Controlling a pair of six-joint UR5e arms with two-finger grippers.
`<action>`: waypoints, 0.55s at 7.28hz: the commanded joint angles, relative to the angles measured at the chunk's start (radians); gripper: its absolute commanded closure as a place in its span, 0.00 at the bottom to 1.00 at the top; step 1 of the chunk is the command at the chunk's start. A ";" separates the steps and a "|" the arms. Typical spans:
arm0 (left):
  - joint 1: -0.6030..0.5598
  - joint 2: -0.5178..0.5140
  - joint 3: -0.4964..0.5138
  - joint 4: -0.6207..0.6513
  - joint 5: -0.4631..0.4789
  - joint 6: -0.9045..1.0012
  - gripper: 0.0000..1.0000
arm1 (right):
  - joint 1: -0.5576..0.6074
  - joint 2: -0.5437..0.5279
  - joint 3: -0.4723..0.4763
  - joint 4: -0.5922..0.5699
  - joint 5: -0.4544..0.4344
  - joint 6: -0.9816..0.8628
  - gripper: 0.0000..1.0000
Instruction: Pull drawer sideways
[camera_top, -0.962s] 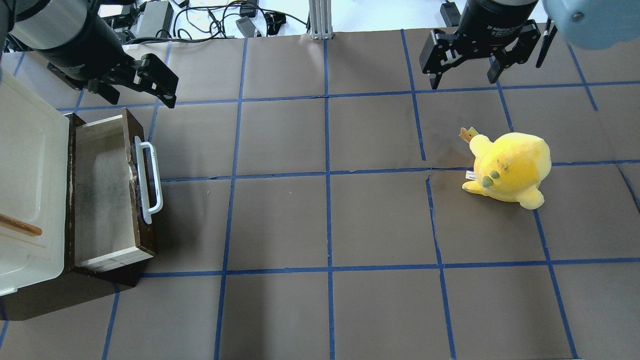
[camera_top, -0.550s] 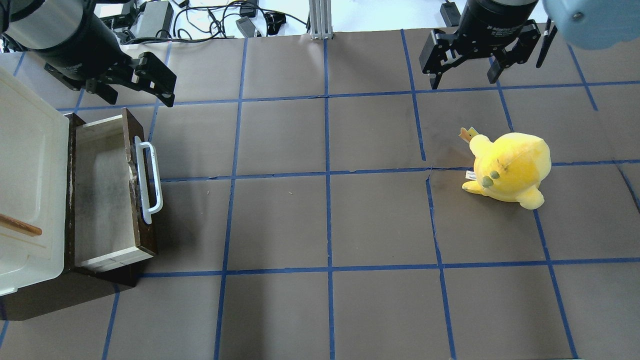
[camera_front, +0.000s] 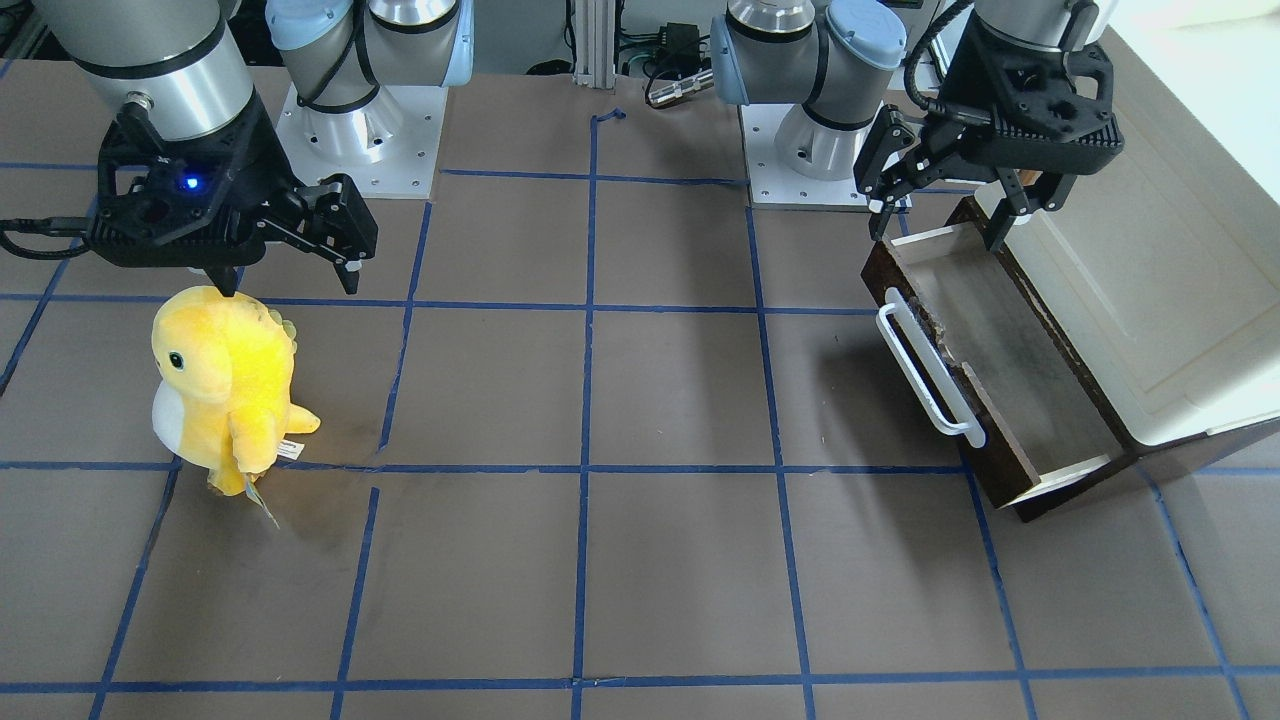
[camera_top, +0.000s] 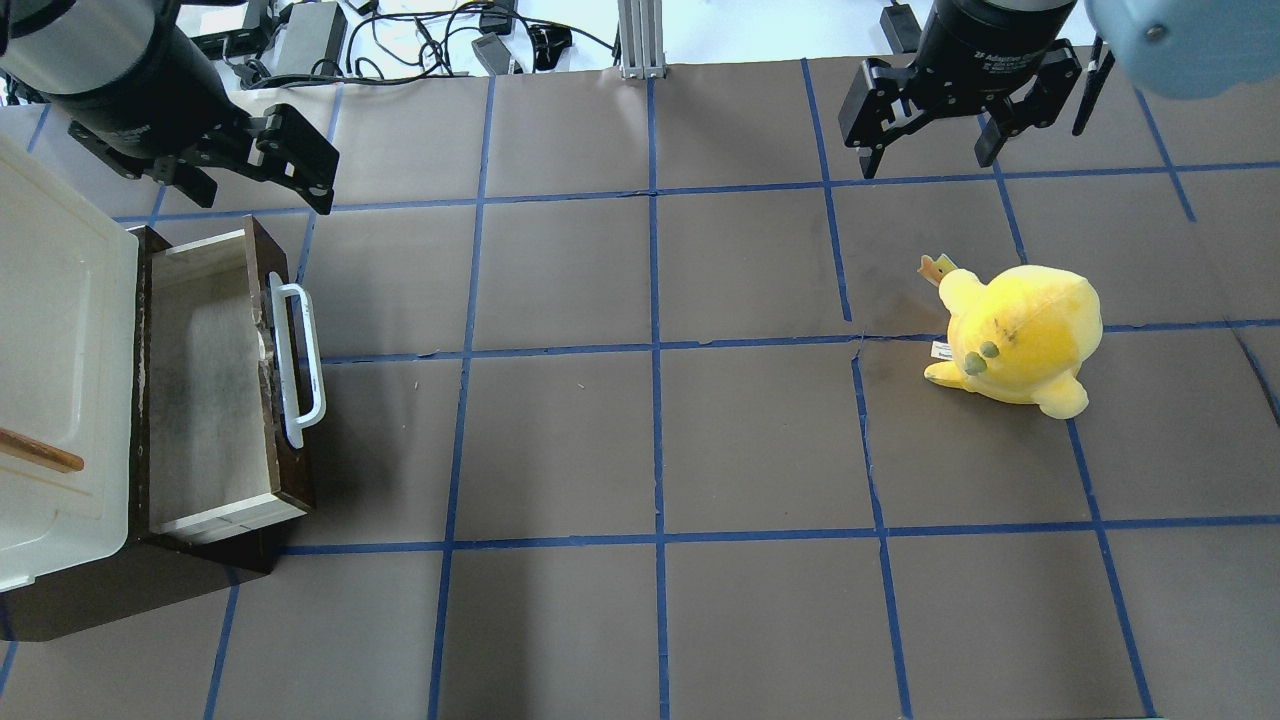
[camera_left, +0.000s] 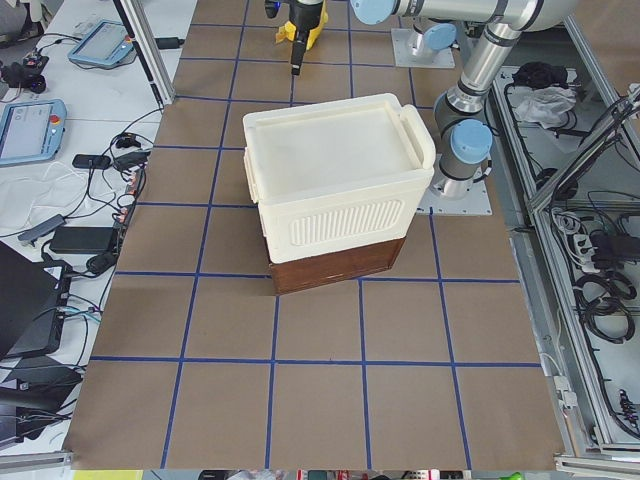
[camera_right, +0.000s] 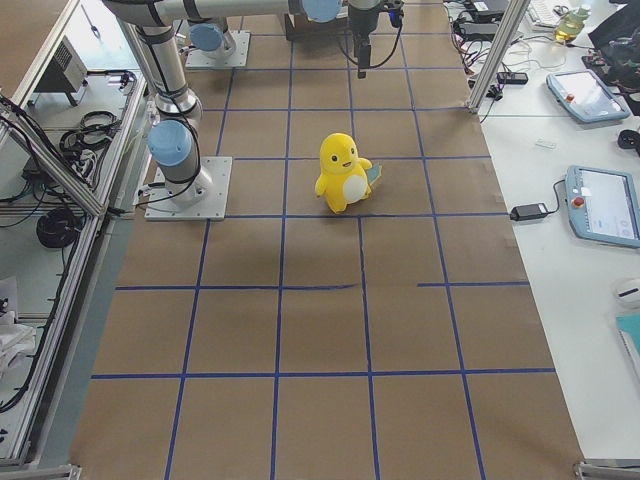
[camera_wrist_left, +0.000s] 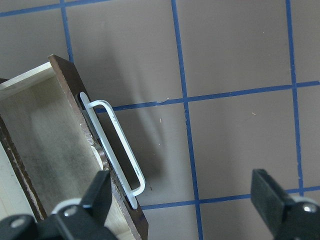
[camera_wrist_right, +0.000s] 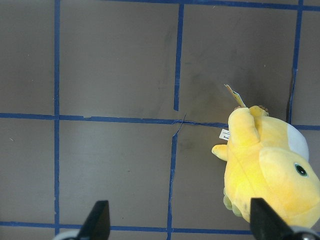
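The drawer (camera_top: 210, 385) stands pulled out of the cabinet's dark base, its pale wooden inside showing. Its dark brown front carries a long white bar handle (camera_top: 300, 365). The drawer (camera_front: 1000, 370) and handle (camera_front: 930, 370) also show in the front view, and the handle (camera_wrist_left: 117, 150) in the left wrist view. My left gripper (camera_top: 258, 195) is open and empty, raised beyond the drawer's far end, clear of the handle; it also shows in the front view (camera_front: 938, 228). My right gripper (camera_top: 928, 165) is open and empty, far from the drawer.
A cream cabinet (camera_top: 50, 340) with a small brown handle (camera_top: 40, 452) sits over the drawer's dark base at the table's left edge. A yellow plush toy (camera_top: 1020, 335) stands below my right gripper on the right half. Blue tape lines grid the brown table.
My left gripper has barely moved. The drawer, the plush toy and my right gripper have not moved.
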 joint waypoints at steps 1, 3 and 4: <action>0.000 -0.006 -0.003 0.008 -0.004 -0.002 0.00 | 0.000 0.000 0.000 0.000 0.000 0.000 0.00; 0.000 -0.008 -0.005 0.008 -0.007 -0.002 0.00 | 0.000 0.000 0.000 0.000 0.000 -0.002 0.00; 0.000 -0.009 -0.005 0.008 -0.007 -0.002 0.00 | 0.000 0.000 0.000 0.000 0.000 0.000 0.00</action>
